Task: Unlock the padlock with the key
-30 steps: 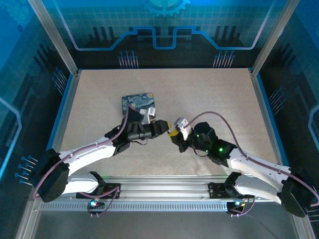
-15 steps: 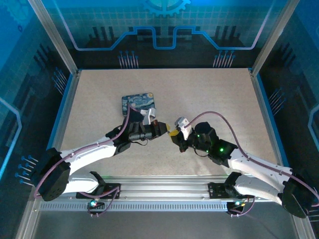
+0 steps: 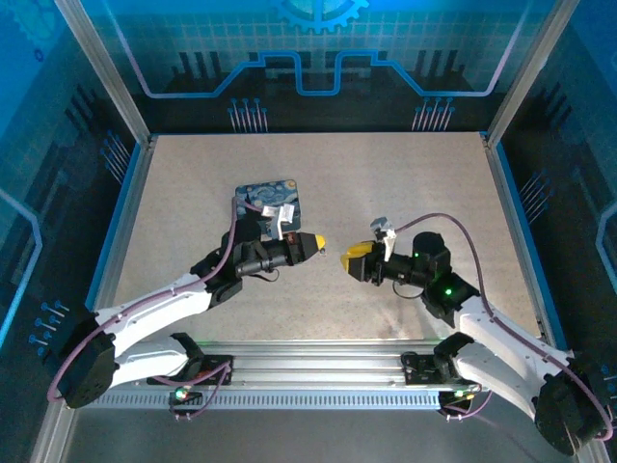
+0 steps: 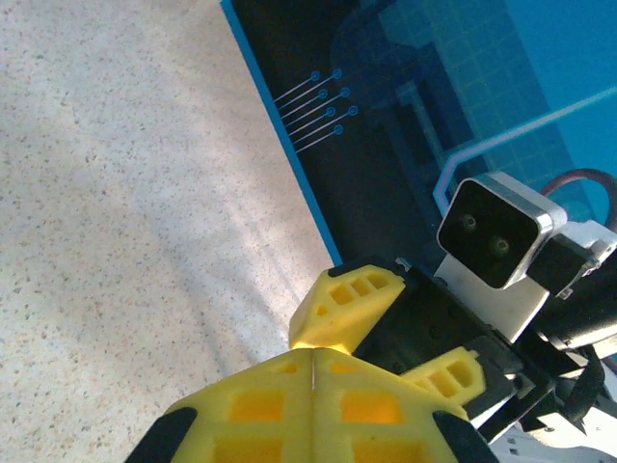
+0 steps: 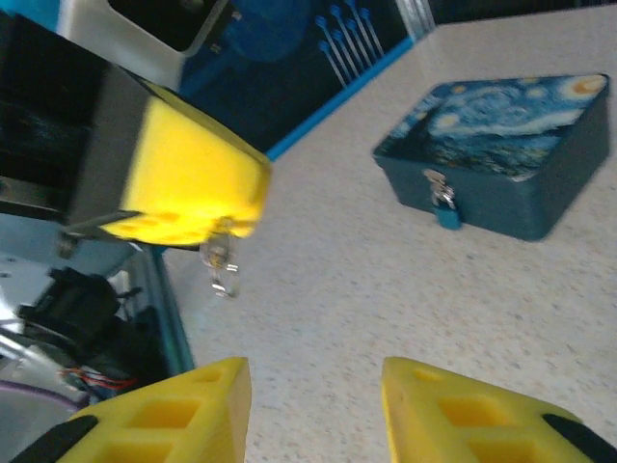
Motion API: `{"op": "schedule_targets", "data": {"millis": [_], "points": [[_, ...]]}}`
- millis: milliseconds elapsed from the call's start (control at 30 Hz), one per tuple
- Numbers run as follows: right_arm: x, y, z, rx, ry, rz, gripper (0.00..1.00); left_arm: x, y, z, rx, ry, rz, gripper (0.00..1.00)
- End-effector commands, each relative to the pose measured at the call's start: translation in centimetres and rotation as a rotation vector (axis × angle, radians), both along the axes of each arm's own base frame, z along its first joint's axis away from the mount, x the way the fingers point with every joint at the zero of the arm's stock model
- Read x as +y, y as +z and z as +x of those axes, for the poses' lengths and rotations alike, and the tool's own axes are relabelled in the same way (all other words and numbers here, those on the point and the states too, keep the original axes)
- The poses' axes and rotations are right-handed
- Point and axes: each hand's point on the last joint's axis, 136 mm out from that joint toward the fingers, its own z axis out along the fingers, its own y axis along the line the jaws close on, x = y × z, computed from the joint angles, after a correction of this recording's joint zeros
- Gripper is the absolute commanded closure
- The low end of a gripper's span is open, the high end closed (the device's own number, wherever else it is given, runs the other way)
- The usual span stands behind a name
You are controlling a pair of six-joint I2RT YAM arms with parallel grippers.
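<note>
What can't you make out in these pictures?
- Key: right wrist view, a blurred sliver hanging under the left gripper; its shape is unreadable.
- Padlock: right wrist view, too small and soft on the tin; locked or open, cannot tell.
- Left wrist view: the shut fingers are cut off by the bottom edge and hide their grip on the key.

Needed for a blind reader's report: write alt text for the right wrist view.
The shut left gripper holds the key, upper left. Right of it sits the tin, the padlock on its front; the right gripper is open below.
</note>
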Motion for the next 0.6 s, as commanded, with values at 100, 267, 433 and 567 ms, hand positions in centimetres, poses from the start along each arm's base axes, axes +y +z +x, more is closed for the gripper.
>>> {"op": "schedule_targets", "data": {"millis": [100,267,433,567], "points": [[1.2,3.9,-2.0,0.005,0.154,0.175,0.49,-0.5,2.1,-0.9,-0.121,-0.059,-0.069,1.00],[2.0,4.2,-1.7,0.025,0.169,0.187,0.49,-1.0,2.2,-1.0,-0.117,-0.086,-0.094,1.00],[3.0,4.4,-1.6,0.027,0.185,0.181,0.50,-1.3,2.2,-1.1,-0.111,-0.100,-0.108,1.00],[3.5,4.5,-1.3,0.027,0.187,0.182,0.51,-1.4,2.0,-1.1,-0.107,-0.103,-0.109,1.00]]}}
